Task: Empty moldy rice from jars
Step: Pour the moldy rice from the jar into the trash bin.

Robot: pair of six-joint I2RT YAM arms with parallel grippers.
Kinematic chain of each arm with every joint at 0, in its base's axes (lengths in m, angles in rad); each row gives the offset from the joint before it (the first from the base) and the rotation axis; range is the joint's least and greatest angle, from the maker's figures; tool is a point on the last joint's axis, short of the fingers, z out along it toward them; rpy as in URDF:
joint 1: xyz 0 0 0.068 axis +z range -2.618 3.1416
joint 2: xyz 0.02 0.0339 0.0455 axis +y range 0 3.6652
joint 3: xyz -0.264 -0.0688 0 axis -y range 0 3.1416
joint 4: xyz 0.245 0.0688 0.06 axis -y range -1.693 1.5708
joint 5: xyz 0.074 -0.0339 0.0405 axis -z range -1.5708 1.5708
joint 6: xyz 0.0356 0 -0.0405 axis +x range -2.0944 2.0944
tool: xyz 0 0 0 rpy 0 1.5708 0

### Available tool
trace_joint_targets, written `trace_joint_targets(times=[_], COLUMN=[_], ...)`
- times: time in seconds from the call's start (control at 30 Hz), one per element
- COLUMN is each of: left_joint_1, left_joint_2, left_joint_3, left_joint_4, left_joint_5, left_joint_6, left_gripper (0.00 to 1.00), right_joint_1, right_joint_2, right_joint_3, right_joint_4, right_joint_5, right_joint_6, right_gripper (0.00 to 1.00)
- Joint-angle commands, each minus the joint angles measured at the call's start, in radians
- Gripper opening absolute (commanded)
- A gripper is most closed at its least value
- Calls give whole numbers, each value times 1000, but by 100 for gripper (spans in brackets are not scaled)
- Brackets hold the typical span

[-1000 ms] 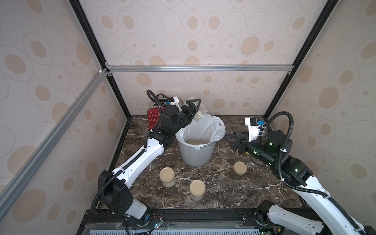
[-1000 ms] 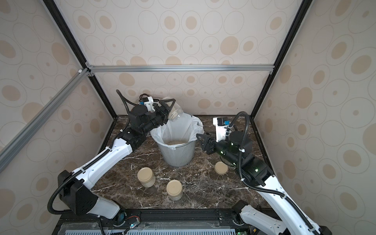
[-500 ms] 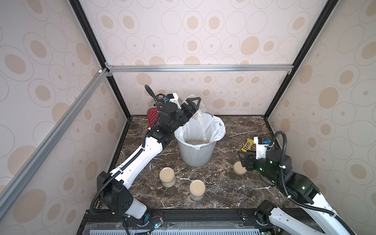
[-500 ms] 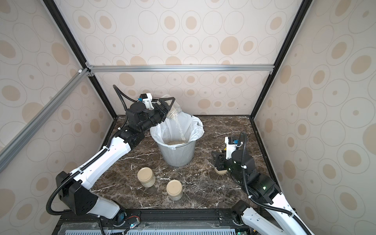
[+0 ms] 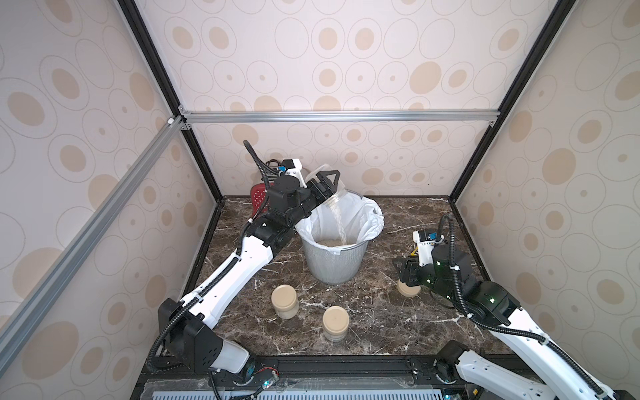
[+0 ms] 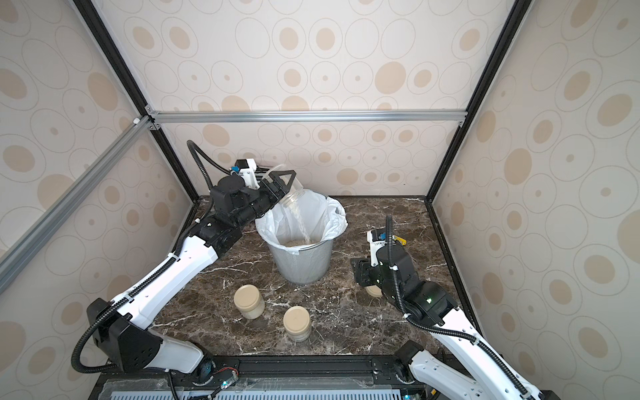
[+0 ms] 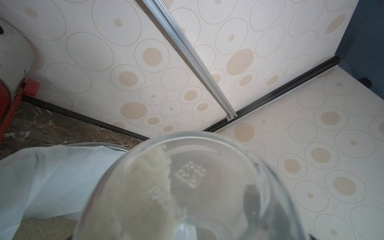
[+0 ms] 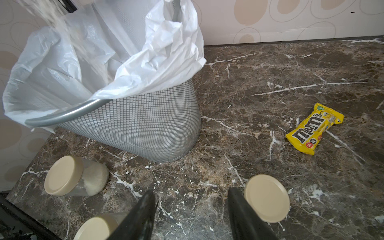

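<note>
Hovering over brown marble tabletop (image 5: 381, 311), left claw (image 5: 327, 183) grips jar (image 5: 336, 198), right claw (image 8: 191, 192) parted.

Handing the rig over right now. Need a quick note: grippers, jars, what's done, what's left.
Left gripper: shut on the open jar, tilted over the bin; rice is streaming into the liner.
Right gripper: open, empty, high over the table beside the loose lid.
Done: one jar opened and mostly poured; some rice is in it yet.
Left: finish this pour, then open and empty the two lidded jars at the front, both holding rice.
</note>
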Motion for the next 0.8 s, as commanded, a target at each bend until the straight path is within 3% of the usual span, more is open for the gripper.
trace_joint_targets(times=[0.0,0.77], left_joint_1=[5,4], left_joint_2=[-61,-105], left_joint_3=[39,-14], left_joint_4=[71,65], left_joint_5=[-29,-44], left_joint_6=[62,79], left_gripper=[45,46], right_joint_1=[0,0], right_joint_2=[-10,-38], right_joint_3=[22,-3], right_joint_4=[-6,13], right_joint_5=[2,1], right_joint_6=[-11,27], right_gripper=[58,58])
